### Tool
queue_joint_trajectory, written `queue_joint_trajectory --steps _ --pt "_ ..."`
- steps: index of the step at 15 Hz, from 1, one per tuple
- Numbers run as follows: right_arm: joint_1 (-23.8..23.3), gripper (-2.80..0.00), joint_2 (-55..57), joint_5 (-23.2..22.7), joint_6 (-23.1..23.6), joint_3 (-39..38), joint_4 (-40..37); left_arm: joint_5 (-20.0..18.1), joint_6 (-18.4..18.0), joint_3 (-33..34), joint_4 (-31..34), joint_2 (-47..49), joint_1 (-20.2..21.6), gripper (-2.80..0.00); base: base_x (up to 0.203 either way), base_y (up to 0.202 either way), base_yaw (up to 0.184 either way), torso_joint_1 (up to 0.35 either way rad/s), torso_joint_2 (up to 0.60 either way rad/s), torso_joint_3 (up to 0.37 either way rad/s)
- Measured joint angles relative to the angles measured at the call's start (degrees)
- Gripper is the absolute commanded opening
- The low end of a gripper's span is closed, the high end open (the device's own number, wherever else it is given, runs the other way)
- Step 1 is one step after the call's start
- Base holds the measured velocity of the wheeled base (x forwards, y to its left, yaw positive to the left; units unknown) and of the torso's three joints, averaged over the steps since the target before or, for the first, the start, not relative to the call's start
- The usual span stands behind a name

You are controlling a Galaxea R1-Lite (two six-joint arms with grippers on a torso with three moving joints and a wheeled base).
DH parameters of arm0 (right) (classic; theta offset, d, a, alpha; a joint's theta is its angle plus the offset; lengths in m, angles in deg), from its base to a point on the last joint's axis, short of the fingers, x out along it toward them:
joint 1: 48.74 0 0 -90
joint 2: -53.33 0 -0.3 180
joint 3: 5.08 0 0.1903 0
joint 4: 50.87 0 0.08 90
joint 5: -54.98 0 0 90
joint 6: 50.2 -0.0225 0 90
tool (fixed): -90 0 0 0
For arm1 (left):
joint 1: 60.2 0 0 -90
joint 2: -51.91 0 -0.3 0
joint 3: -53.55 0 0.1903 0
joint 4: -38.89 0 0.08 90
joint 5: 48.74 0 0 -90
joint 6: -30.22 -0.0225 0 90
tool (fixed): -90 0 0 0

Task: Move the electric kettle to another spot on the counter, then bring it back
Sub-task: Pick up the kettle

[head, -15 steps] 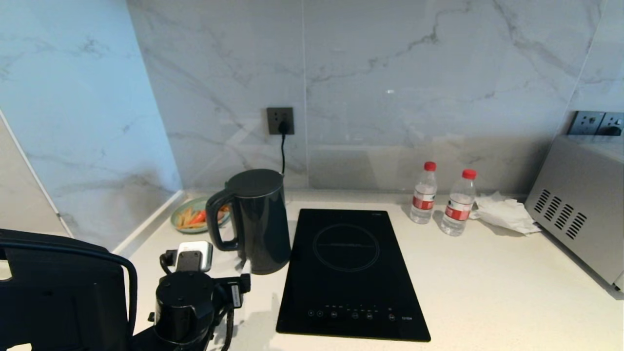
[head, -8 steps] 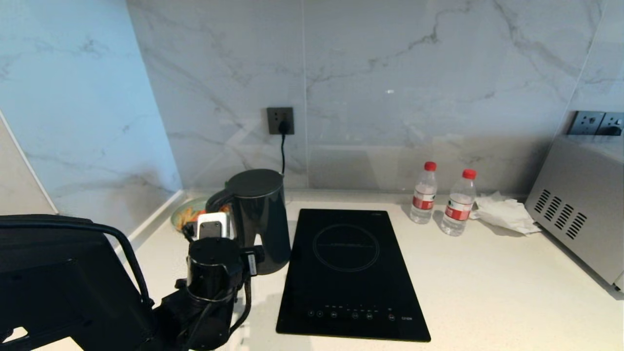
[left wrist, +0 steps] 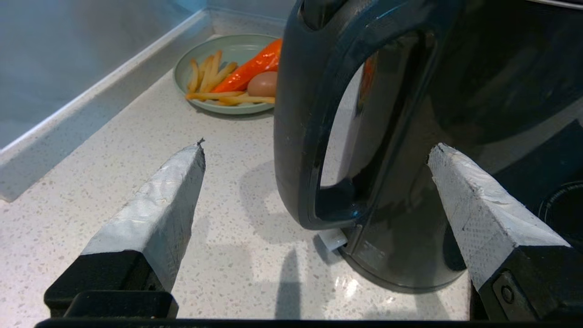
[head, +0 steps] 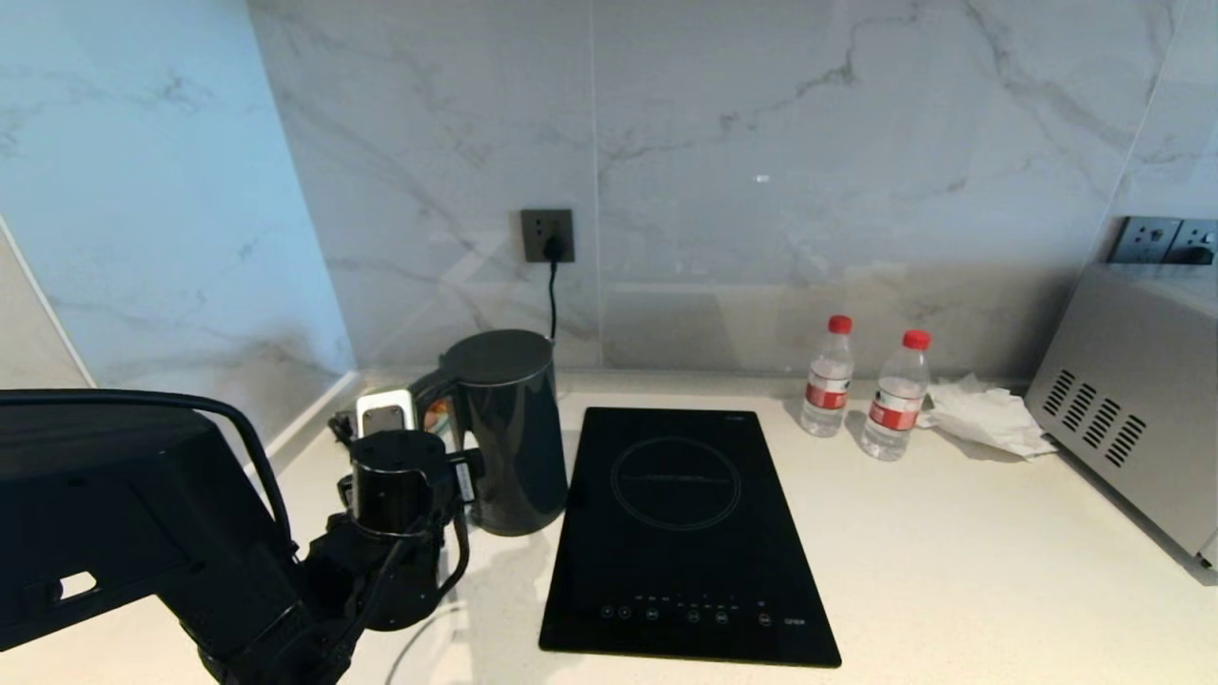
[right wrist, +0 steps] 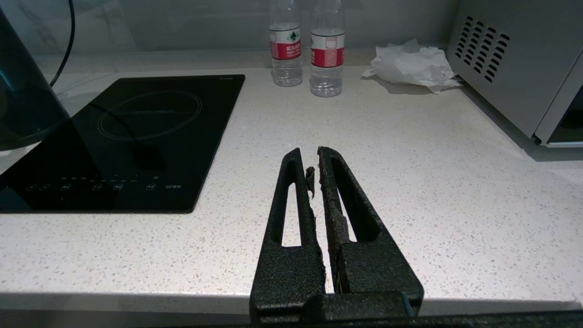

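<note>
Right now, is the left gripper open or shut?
Open: the left gripper has its fingers spread either side of the electric kettle handle.

The left end effector (left wrist: 316, 150) had grey tape-wrapped wedge fingers (left wrist: 155, 214); the right end effector (right wrist: 314, 166) had slotted black textured fingers (right wrist: 291, 209).

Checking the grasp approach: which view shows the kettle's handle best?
The left wrist view: the handle fills the picture, between the open left gripper fingers. In the head view the arm hides most of it; the right wrist view shows only the kettle's side.
</note>
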Motion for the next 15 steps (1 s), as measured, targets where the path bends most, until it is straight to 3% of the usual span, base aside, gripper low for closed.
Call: queue_joint_trajectory --steps 15 --pt "0.0 -2.8 0.0 -0.01 0.0 0.0 0.02 0.53 -3.26 -3.99 0.09 2.13 3.36 0.0 0.0 0.0 0.0 0.0 0.0 0.0"
